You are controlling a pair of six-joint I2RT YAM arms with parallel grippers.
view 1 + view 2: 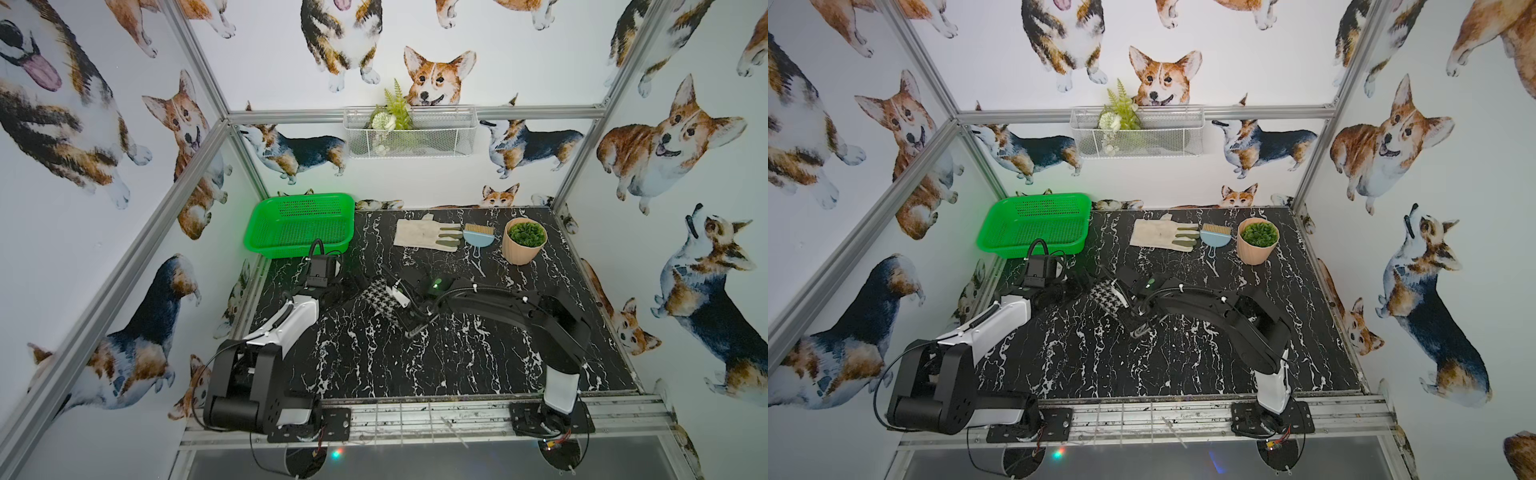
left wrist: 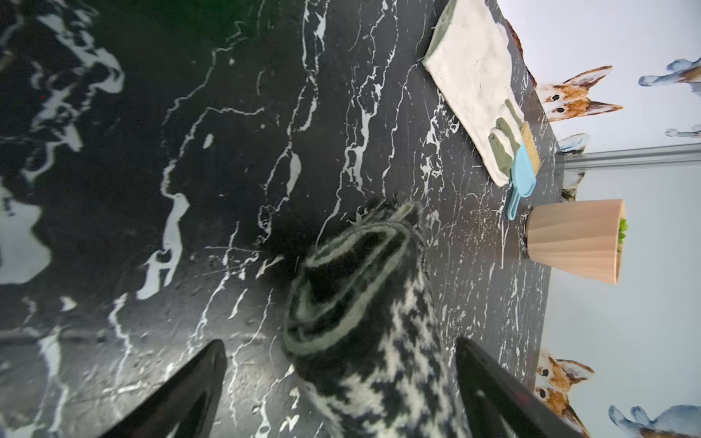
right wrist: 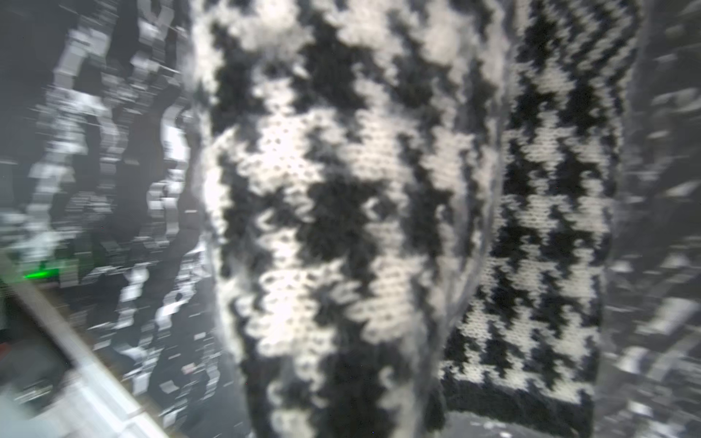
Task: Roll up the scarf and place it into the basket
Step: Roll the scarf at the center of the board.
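Top view: marble tabletop (image 1: 415,365), corgi walls (image 1: 665,145); right tool (image 1: 394,300) clamps scarf (image 1: 379,298); left tool (image 2: 340,343) open.

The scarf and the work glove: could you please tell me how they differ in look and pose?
The scarf is rolled into a thick bundle; the work glove lies flat. The scarf is black-and-white houndstooth; the work glove is off-white with olive fingertips. Both are soft cloth.
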